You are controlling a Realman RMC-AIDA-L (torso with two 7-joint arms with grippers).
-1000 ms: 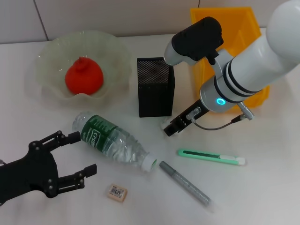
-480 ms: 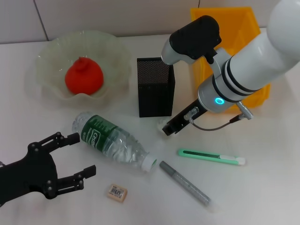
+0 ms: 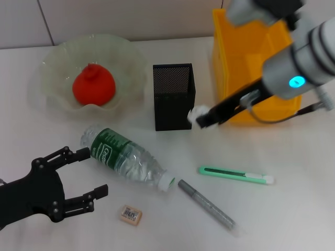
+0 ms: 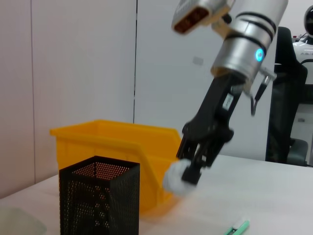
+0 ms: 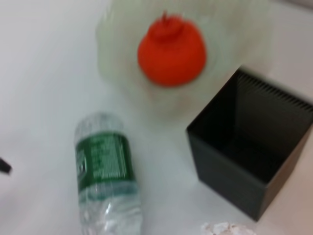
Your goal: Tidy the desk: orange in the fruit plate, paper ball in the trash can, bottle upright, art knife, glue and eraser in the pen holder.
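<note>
A plain white desk point(image 3: 303, 204) fills the foreground. Behind its far edge stands a pale panelled wall point(image 4: 83, 63) with vertical seams. A dark office chair point(image 4: 288, 98) stands past the desk.

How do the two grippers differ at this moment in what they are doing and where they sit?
The right gripper is shut on the paper ball and held up off the table, between the pen holder and the yellow trash can; the left gripper is open and holds nothing. The left gripper sits low at the near left, beside the lying bottle. Both are black.
</note>
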